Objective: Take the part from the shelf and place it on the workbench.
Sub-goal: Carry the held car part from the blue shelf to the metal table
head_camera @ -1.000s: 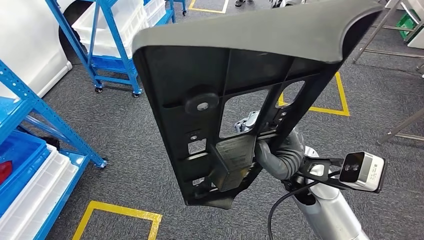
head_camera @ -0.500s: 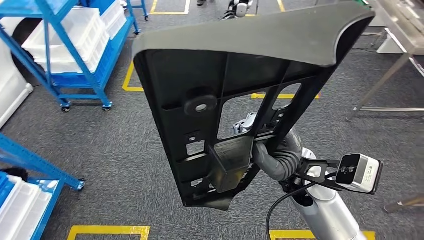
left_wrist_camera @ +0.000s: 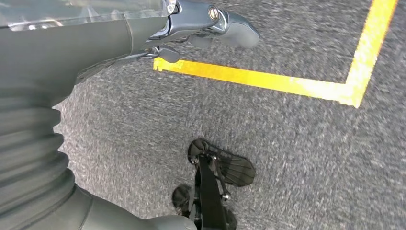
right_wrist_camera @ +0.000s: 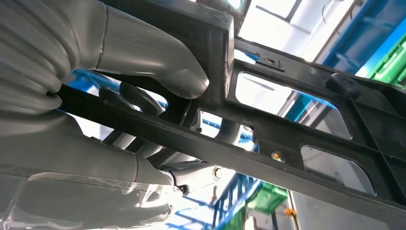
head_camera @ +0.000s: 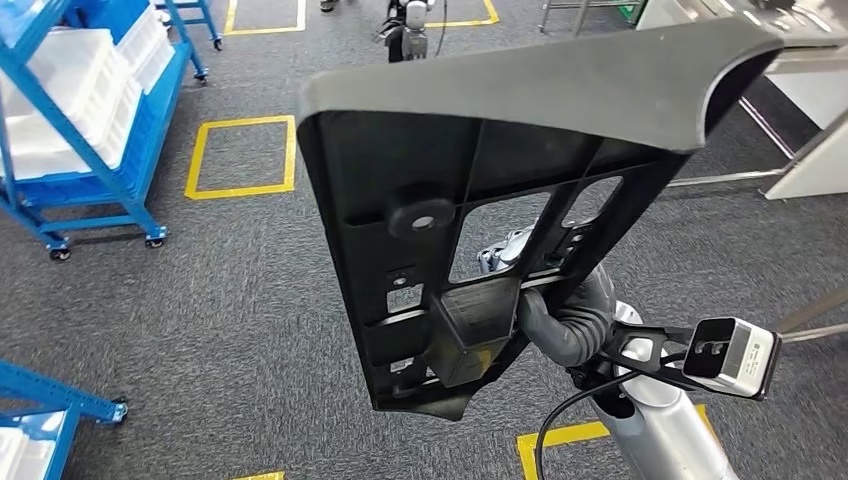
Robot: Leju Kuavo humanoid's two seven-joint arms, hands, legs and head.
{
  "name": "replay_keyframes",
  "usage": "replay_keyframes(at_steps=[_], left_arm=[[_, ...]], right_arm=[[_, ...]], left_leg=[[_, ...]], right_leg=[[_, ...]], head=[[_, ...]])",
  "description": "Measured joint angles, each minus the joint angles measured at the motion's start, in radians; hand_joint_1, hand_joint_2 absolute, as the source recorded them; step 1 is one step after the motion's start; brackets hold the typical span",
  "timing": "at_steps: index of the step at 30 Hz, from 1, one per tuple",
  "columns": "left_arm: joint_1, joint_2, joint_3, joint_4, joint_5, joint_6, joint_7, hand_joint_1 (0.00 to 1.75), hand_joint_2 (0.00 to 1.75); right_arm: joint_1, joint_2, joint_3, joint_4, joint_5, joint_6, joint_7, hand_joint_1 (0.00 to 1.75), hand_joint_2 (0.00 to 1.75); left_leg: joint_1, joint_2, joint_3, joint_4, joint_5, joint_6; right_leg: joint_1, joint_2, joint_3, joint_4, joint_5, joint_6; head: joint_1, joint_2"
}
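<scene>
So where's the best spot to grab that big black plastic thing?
Probably low down on the ribbed back, where the right hand grips the black part now. The ribs and cut-out windows there let fingers hook through, coming from behind. The curved top flange looks too smooth and wide.

No text, brand or number is showing clearly enough to read: a faint label is sitting on the boxy block of the part (head_camera: 478, 318), but its print is blurring into grey, too small to make out.
</scene>
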Motion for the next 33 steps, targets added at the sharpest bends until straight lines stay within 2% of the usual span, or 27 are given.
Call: replay_keyframes(at_steps=[2, 3, 5, 6, 7, 8, 9, 10, 11, 12, 13, 14, 16, 17, 18, 20, 21, 23, 25, 26, 27, 28, 29, 30, 31, 32, 33], left_arm=[[-0.001, -0.001, 0.000, 0.000, -0.001, 0.000, 0.000, 0.00, 1.75], [-0.002, -0.002, 0.000, 0.000, -0.001, 0.000, 0.001, 0.00, 1.75], [-0.007, -0.003, 0.000, 0.000, 0.000, 0.001, 0.003, 0.00, 1.75], [-0.010, -0.004, 0.000, 0.000, 0.000, 0.001, 0.003, 0.00, 1.75], [-0.011, -0.006, 0.000, 0.000, 0.000, 0.001, 0.002, 0.00, 1.75], [-0.011, -0.008, 0.001, 0.000, 0.000, 0.001, 0.001, 0.00, 1.75], [-0.009, -0.009, 0.001, 0.000, 0.000, 0.001, 0.000, 0.00, 1.75], [-0.008, -0.010, 0.001, 0.000, 0.000, 0.001, -0.001, 0.00, 1.75], [-0.006, -0.011, 0.002, 0.000, -0.001, 0.000, -0.002, 0.00, 1.75], [-0.004, -0.012, 0.002, 0.000, -0.002, -0.002, -0.003, 0.00, 1.75], [-0.003, -0.013, 0.002, 0.000, -0.004, -0.004, -0.003, 0.00, 1.75], [-0.002, -0.013, 0.002, 0.000, -0.005, -0.006, -0.003, 0.00, 1.75], [-0.002, -0.014, 0.002, 0.000, -0.006, -0.010, -0.002, 0.00, 1.75], [-0.002, -0.014, 0.002, 0.000, -0.006, -0.012, -0.003, 0.00, 1.75], [-0.004, -0.014, 0.003, 0.000, -0.006, -0.015, -0.004, 0.00, 1.75], [-0.009, -0.014, 0.003, 0.000, -0.006, -0.020, -0.006, 0.00, 1.75], [-0.011, -0.015, 0.004, 0.000, -0.006, -0.021, -0.006, 0.00, 1.75], [-0.010, -0.017, 0.004, 0.000, -0.009, -0.020, -0.005, 0.00, 1.75], [-0.007, -0.018, 0.004, 0.000, -0.015, -0.013, 0.004, 0.00, 1.75], [-0.005, -0.018, 0.004, 0.000, -0.017, -0.009, 0.009, 0.00, 1.75], [-0.005, -0.018, 0.004, 0.000, -0.019, -0.006, 0.014, 0.00, 1.75], [-0.005, -0.018, 0.004, 0.000, -0.020, -0.005, 0.018, 0.00, 1.75], [-0.006, -0.018, 0.004, 0.000, -0.021, -0.005, 0.020, 0.00, 1.75], [-0.006, -0.018, 0.004, 0.000, -0.021, -0.005, 0.023, 0.00, 1.75], [-0.006, -0.018, 0.004, 0.000, -0.022, -0.007, 0.024, 0.00, 1.75], [-0.006, -0.019, 0.004, 0.000, -0.022, -0.010, 0.025, 0.00, 1.75], [-0.006, -0.018, 0.004, 0.000, -0.024, -0.016, 0.025, 0.00, 1.75]], right_arm=[[-0.003, 0.000, -0.002, -0.004, 0.003, -0.003, 0.000, 1.75, 1.75], [-0.006, 0.000, -0.003, -0.006, 0.006, -0.006, 0.002, 1.75, 1.75], [-0.011, 0.000, -0.004, -0.010, 0.011, -0.012, 0.011, 1.75, 1.75], [-0.013, 0.002, -0.004, -0.012, 0.014, -0.015, 0.016, 1.75, 1.75], [-0.016, 0.003, -0.003, -0.014, 0.017, -0.016, 0.019, 1.75, 1.75], [-0.018, 0.006, -0.002, -0.015, 0.020, -0.017, 0.020, 1.75, 1.75], [-0.020, 0.010, -0.001, -0.015, 0.023, -0.017, 0.020, 1.75, 1.75], [-0.022, 0.013, 0.000, -0.013, 0.025, -0.017, 0.020, 1.75, 1.75], [-0.022, 0.017, 0.002, -0.010, 0.027, -0.017, 0.021, 1.75, 1.75], [-0.023, 0.018, 0.003, -0.006, 0.027, -0.017, 0.021, 1.75, 1.75], [-0.026, 0.020, 0.003, 0.000, 0.026, -0.017, 0.023, 1.75, 1.75], [-0.031, 0.023, 0.002, 0.007, 0.025, -0.017, 0.025, 1.75, 1.75], [-0.042, 0.032, -0.001, 0.024, 0.022, -0.017, 0.030, 1.75, 1.75], [-0.047, 0.037, -0.004, 0.035, 0.021, -0.016, 0.030, 1.75, 1.75], [-0.051, 0.041, -0.007, 0.045, 0.021, -0.016, 0.030, 1.75, 1.75], [-0.054, 0.046, -0.014, 0.063, 0.022, -0.014, 0.029, 1.75, 1.75], [-0.055, 0.046, -0.017, 0.070, 0.023, -0.013, 0.028, 1.75, 1.75], [-0.062, 0.048, -0.024, 0.079, 0.027, -0.010, 0.026, 1.75, 1.75], [-0.069, 0.052, -0.029, 0.085, 0.029, -0.004, 0.026, 1.75, 1.75], [-0.070, 0.054, -0.029, 0.088, 0.030, 0.000, 0.027, 1.75, 1.75], [-0.071, 0.055, -0.030, 0.090, 0.032, 0.003, 0.029, 1.75, 1.75], [-0.071, 0.056, -0.031, 0.092, 0.033, 0.004, 0.030, 1.75, 1.75], [-0.071, 0.056, -0.031, 0.092, 0.033, 0.005, 0.032, 1.75, 1.75], [-0.071, 0.057, -0.032, 0.093, 0.034, 0.005, 0.033, 1.75, 1.75], [-0.072, 0.057, -0.033, 0.092, 0.034, 0.006, 0.034, 1.75, 1.75], [-0.073, 0.058, -0.035, 0.090, 0.034, 0.006, 0.035, 1.75, 1.75], [-0.073, 0.058, -0.037, 0.088, 0.034, 0.007, 0.036, 1.75, 1.75]], left_leg=[[-0.004, 0.017, 0.005, 0.001, -0.006, -0.009], [-0.006, 0.025, 0.007, 0.002, -0.008, -0.015], [-0.007, 0.042, 0.012, 0.000, -0.012, -0.026], [-0.005, 0.038, 0.013, 0.005, -0.018, -0.032], [-0.002, 0.021, 0.007, 0.024, -0.033, -0.036], [0.000, -0.003, -0.011, 0.066, -0.058, -0.040], [0.003, -0.032, -0.040, 0.130, -0.091, -0.042], [0.003, -0.050, -0.076, 0.203, -0.123, -0.044], [0.004, -0.058, -0.109, 0.266, -0.143, -0.045], [0.003, -0.061, -0.128, 0.298, -0.144, -0.045], [0.004, -0.063, -0.130, 0.289, -0.124, -0.045], [0.004, -0.067, -0.112, 0.241, -0.088, -0.043], [0.007, -0.103, -0.054, 0.097, -0.016, -0.040], [0.008, -0.121, -0.033, 0.046, 0.001, -0.037], [0.009, -0.132, -0.022, 0.020, 0.006, -0.034], [0.007, -0.122, -0.019, 0.013, 0.005, -0.024], [0.007, -0.112, -0.017, 0.009, 0.008, -0.017], [0.008, -0.089, -0.014, 0.000, 0.013, -0.004], [0.005, -0.065, -0.013, -0.003, 0.013, 0.003], [0.003, -0.053, -0.013, -0.003, 0.012, 0.005], [0.002, -0.040, -0.013, -0.003, 0.010, 0.006], [0.001, -0.029, -0.011, -0.002, 0.008, 0.005], [0.001, -0.018, -0.009, -0.002, 0.006, 0.004], [0.001, -0.008, -0.005, -0.002, 0.003, 0.001], [-0.001, 0.002, -0.001, -0.002, 0.000, -0.002], [-0.003, 0.010, 0.003, -0.001, -0.004, -0.007], [-0.006, 0.020, 0.006, -0.001, -0.008, -0.012]], right_leg=[[0.008, -0.032, 0.058, -0.109, 0.031, -0.010], [0.013, -0.038, 0.067, -0.129, 0.033, -0.015], [0.015, -0.017, 0.067, -0.133, 0.033, -0.026], [0.013, -0.006, 0.069, -0.137, 0.036, -0.031], [0.011, 0.003, 0.072, -0.142, 0.039, -0.037], [0.008, 0.013, 0.075, -0.146, 0.041, -0.042], [0.008, 0.023, 0.076, -0.148, 0.042, -0.045], [0.008, 0.034, 0.076, -0.147, 0.042, -0.048], [0.009, 0.047, 0.076, -0.147, 0.041, -0.049], [0.010, 0.060, 0.076, -0.146, 0.041, -0.049], [0.010, 0.073, 0.077, -0.144, 0.041, -0.049], [0.010, 0.087, 0.078, -0.142, 0.040, -0.048], [0.009, 0.113, 0.076, -0.135, 0.037, -0.042], [0.009, 0.124, 0.073, -0.132, 0.036, -0.037], [0.009, 0.133, 0.070, -0.130, 0.036, -0.032], [0.007, 0.151, 0.064, -0.131, 0.039, -0.019], [0.006, 0.149, 0.062, -0.129, 0.038, -0.014], [0.008, 0.106, 0.038, -0.082, 0.008, -0.005], [0.007, 0.051, -0.024, 0.043, -0.055, 0.003], [0.005, 0.040, -0.057, 0.109, -0.079, 0.006], [0.002, 0.034, -0.079, 0.150, -0.087, 0.008], [0.001, 0.031, -0.081, 0.153, -0.077, 0.009], [0.000, 0.026, -0.062, 0.114, -0.050, 0.008], [0.001, 0.011, -0.025, 0.044, -0.014, 0.006], [0.006, -0.018, 0.014, -0.031, 0.012, 0.001], [0.011, -0.041, 0.044, -0.089, 0.030, -0.006], [0.017, -0.057, 0.061, -0.124, 0.037, -0.013]], head=[[-0.001, 0.000], [-0.002, 0.000], [-0.002, 0.000], [-0.002, 0.000], [-0.003, 0.000], [-0.004, 0.000], [-0.007, 0.000], [-0.008, 0.000], [-0.010, 0.000], [-0.010, 0.000], [-0.010, 0.000], [-0.010, 0.000], [-0.011, 0.000], [-0.011, 0.000], [-0.011, 0.000], [-0.012, 0.000], [-0.012, 0.000], [-0.005, 0.000], [0.002, 0.000], [0.002, 0.000], [0.002, 0.000], [0.002, 0.000], [0.002, 0.000], [0.003, 0.000], [0.003, 0.000], [0.002, 0.000], [0.002, 0.000]])
